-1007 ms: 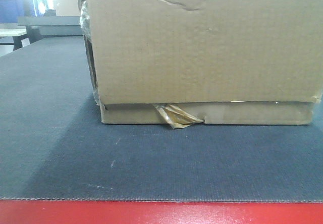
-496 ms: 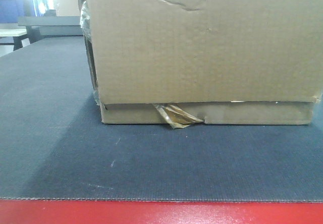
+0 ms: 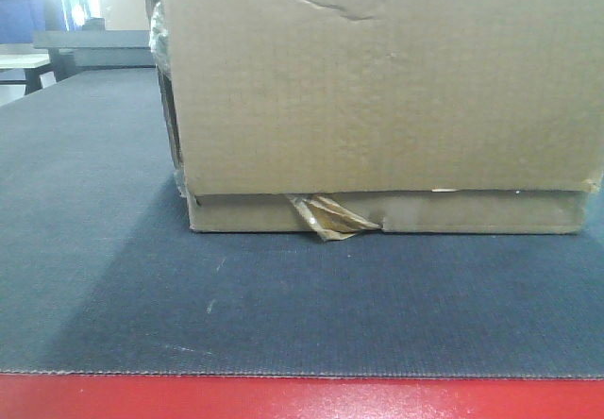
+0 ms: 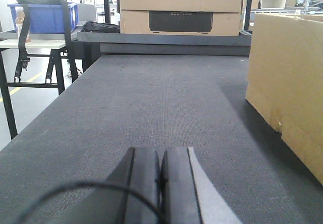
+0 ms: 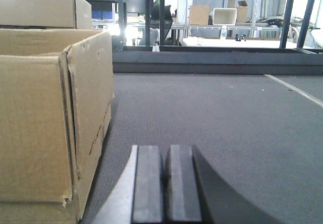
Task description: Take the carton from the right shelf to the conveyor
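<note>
Carton (image 3: 382,98) flat on conveyor (image 3: 283,306), long side apparently facing camera | left gripper (image 4: 160,176) fingers together | right gripper (image 5: 166,183) fingers together

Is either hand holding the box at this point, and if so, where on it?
Nothing is held. The left hand and right hand are both shut and empty, flanking the box, which sits on the belt.

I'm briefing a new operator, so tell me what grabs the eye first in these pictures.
The carton fills the front view, resting on the conveyor, its front face dented and a loose strip of packing tape curling from its bottom seam. Nearest the camera runs the belt's red border strip. On either side, the left gripper and right gripper sit low over the belt, jaws shut and empty.
</note>
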`<act>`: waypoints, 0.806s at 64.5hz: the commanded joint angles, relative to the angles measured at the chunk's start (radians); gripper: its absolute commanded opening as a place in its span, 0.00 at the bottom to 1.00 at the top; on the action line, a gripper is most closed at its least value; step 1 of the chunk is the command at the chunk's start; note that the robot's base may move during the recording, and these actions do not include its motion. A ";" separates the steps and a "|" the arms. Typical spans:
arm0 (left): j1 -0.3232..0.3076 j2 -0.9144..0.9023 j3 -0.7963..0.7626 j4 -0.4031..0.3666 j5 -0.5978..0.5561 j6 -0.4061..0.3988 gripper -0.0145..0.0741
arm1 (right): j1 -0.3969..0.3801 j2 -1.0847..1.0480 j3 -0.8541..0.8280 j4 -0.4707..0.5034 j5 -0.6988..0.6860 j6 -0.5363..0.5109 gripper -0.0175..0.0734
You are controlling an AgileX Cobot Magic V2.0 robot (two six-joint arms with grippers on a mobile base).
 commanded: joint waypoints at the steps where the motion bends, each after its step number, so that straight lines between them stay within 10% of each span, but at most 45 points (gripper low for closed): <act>1: 0.002 -0.005 -0.002 -0.005 -0.017 0.002 0.16 | -0.004 -0.004 -0.001 0.005 -0.028 -0.008 0.12; 52: 0.002 -0.005 -0.002 -0.005 -0.017 0.002 0.16 | -0.004 -0.004 -0.001 0.005 -0.028 -0.008 0.12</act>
